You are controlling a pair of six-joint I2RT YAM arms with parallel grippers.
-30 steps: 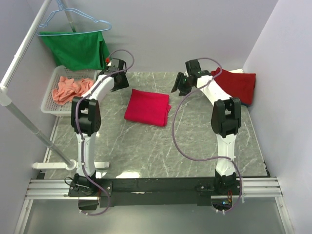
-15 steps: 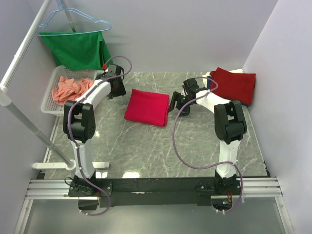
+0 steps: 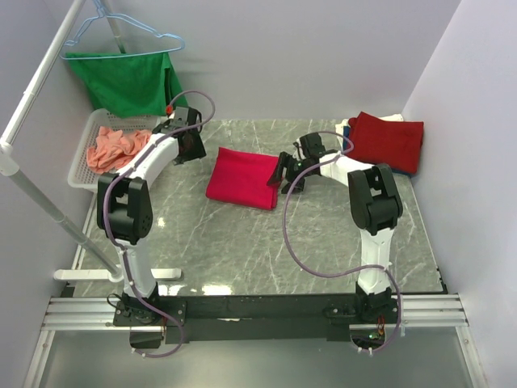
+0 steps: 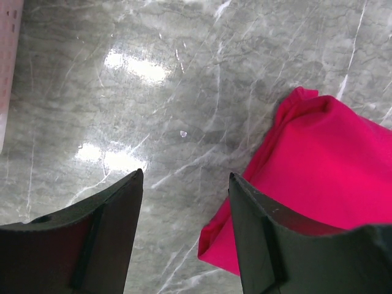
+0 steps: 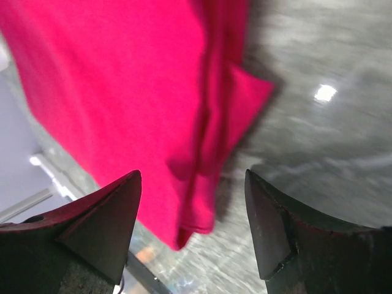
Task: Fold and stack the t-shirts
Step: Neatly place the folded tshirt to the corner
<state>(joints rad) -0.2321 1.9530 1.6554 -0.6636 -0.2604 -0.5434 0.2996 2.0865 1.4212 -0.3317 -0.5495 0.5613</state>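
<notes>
A folded bright pinkish-red t-shirt lies in the middle of the marble table. My left gripper is open and empty, just left of the shirt's far left corner; in the left wrist view the shirt lies past the right finger. My right gripper is open and empty, low at the shirt's right edge; the right wrist view shows the shirt's layered edge between its fingers. A salmon-orange t-shirt lies crumpled in the white basket. A folded dark red t-shirt tops a stack at the far right, with blue and white cloth edges showing under it.
A green cloth hangs on a blue hanger from a white rail at the far left. A slanted white pole stands along the table's left edge. Grey walls close the back and right sides.
My right gripper has come down and leftward from above the table to the pinkish-red shirt's right edge. My left arm has shifted slightly away from the shirt's far left corner. The shirts have not moved.
</notes>
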